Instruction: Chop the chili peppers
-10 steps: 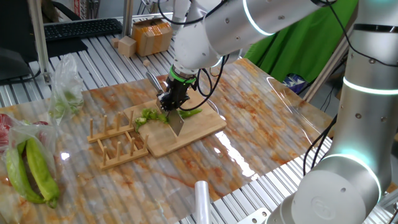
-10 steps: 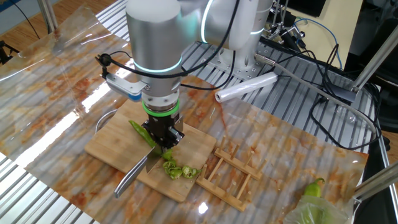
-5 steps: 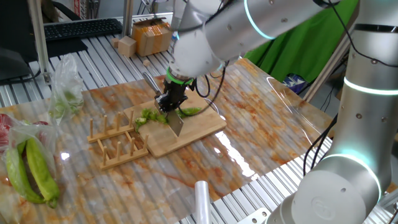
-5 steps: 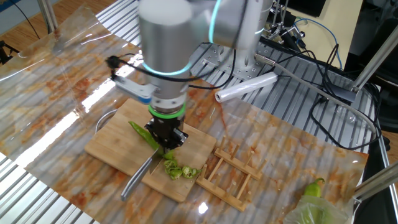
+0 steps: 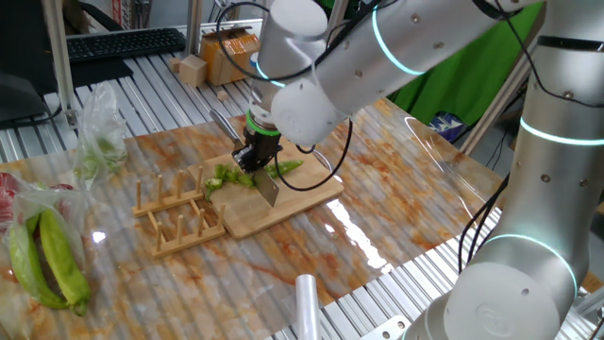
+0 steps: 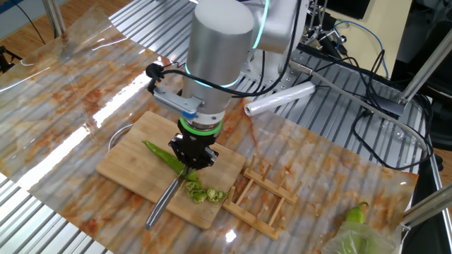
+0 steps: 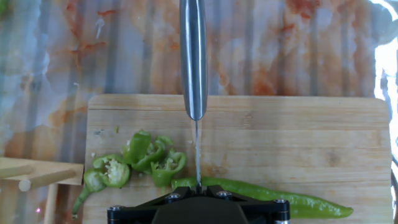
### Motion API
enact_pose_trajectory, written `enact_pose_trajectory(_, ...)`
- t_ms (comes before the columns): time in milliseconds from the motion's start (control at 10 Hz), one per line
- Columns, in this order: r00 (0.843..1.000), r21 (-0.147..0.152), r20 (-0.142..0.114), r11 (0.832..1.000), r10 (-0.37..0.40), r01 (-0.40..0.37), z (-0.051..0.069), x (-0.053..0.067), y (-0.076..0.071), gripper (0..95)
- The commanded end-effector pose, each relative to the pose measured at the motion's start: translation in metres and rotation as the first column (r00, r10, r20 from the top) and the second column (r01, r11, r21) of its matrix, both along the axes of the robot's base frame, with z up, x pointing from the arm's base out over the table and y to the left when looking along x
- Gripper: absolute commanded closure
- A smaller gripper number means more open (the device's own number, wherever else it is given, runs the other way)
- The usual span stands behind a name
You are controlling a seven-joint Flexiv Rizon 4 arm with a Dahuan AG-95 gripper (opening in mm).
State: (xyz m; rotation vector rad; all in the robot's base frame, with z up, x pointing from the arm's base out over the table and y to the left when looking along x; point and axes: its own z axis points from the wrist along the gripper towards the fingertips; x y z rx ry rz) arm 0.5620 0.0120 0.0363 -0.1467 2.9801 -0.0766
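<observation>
Green chili point(image 7: 273, 196) lies crosswise under knife point(image 7: 193, 59) clamped in tool point(image 6: 193, 156)

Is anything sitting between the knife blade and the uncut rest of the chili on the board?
Nothing visible does. The knife held in the gripper stands directly over the uncut rest of the chili on the cutting board; the cut slices lie clear to one side.

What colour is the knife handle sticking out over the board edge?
Plain silver metal, no pattern; the knife handle shows best in the hand view.
</observation>
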Motion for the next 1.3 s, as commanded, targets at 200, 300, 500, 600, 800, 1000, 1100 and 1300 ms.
enact_pose_trajectory(200, 0.998, 0.067, -0.034, 0.997, -0.045, 0.048, -0.004, 0.011, 0.007, 95.0)
enact_pose_trajectory(300, 0.998, 0.067, -0.034, 0.997, -0.047, 0.049, -0.005, 0.014, 0.009, 95.0)
enact_pose_trajectory(500, 0.997, 0.063, -0.053, 0.996, -0.053, 0.056, -0.005, 0.011, 0.010, 95.0)
enact_pose_trajectory(600, 0.997, 0.044, -0.053, 0.998, -0.053, 0.055, -0.003, 0.008, 0.009, 95.0)
enact_pose_trajectory(800, 0.998, 0.045, -0.043, 0.998, -0.046, 0.048, -0.002, 0.007, 0.009, 95.0)
enact_pose_trajectory(1000, 0.998, 0.036, -0.053, 0.998, -0.041, 0.043, -0.002, 0.007, 0.009, 95.0)
enact_pose_trajectory(1100, 0.998, 0.031, -0.058, 0.999, -0.039, 0.041, -0.001, 0.007, 0.008, 95.0)
enact_pose_trajectory(1300, 0.993, 0.072, -0.098, 0.995, -0.058, 0.066, 0.005, 0.006, 0.007, 95.0)
